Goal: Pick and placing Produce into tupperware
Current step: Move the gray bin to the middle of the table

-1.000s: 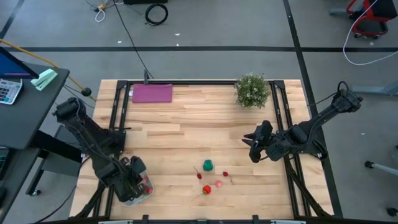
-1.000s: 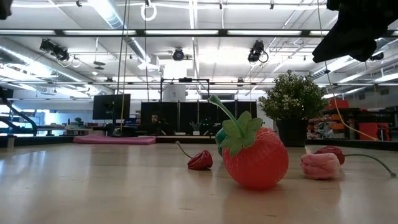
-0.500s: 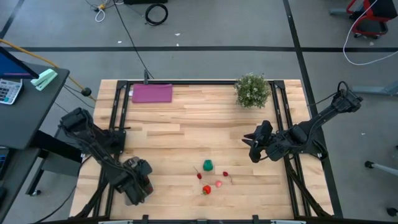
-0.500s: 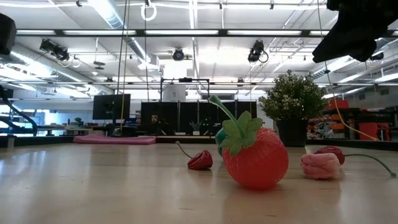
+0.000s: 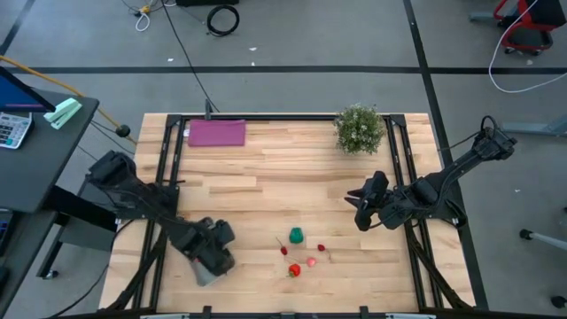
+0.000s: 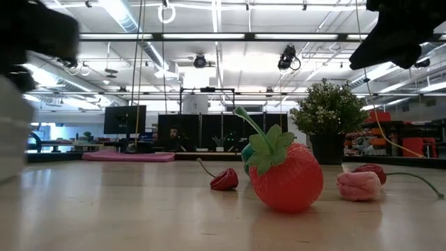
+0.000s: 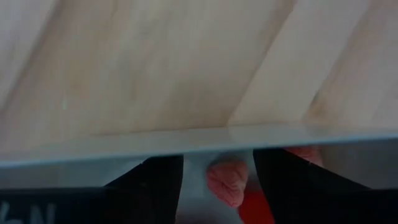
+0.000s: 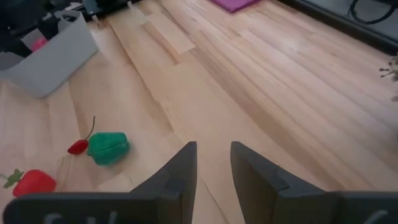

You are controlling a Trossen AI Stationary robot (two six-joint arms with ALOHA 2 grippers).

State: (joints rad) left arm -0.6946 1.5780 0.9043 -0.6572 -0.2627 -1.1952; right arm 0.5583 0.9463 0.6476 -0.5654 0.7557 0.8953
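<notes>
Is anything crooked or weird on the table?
Yes. The tupperware looks tipped, with one edge raised, where the left gripper reaches inside it near the table's front left. A pink piece sits inside it. The strawberry and the green piece lie loose on the wood, outside it.

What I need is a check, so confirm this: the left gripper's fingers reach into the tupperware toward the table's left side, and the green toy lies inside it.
Wrong on one point. The green toy lies on the bare table, beside the red pieces and apart from the tupperware, as the high view shows. The rest stands: the fingers of the left gripper reach into the tupperware toward the table's left side.
</notes>
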